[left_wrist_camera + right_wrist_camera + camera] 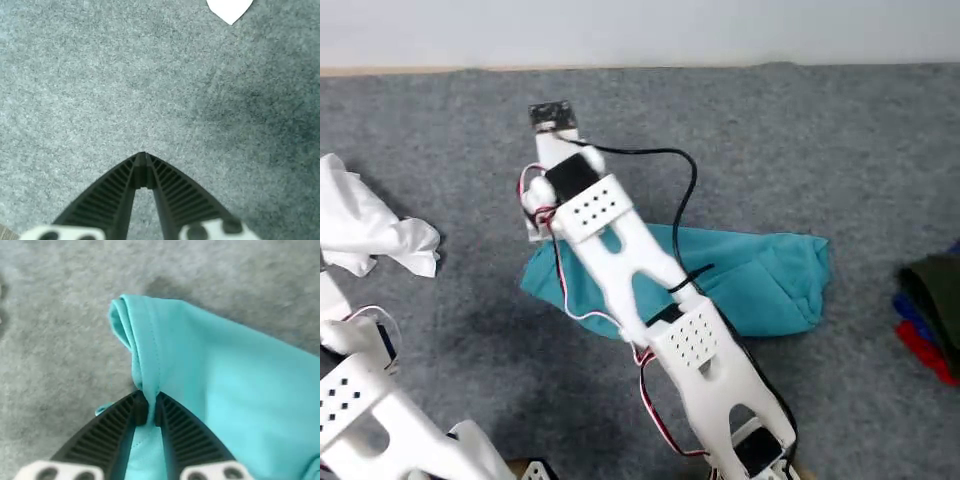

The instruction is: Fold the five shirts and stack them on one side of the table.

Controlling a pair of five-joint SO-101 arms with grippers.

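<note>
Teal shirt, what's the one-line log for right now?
right claw: shut on teal shirt | left claw: shut, holding nothing | white shirt: crumpled

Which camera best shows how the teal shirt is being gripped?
The right wrist view: it shows the teal shirt close up, jaws shut on its folded edge. The high view shows it lying on the grey mat, partly under the right arm. The left wrist view faces mat.

Place: a robotics lab bench, by the look of it.
Surface: grey felt-covered tabletop (840, 140), spreading beneath and ahead of both sets of jaws.
Backdrop: plain pale wall (640, 30) beyond the tabletop's far edge.
Equipment: white plastic right arm (620, 250) and left arm (360, 410), with exposed red, white and black wires (685, 190).
</note>
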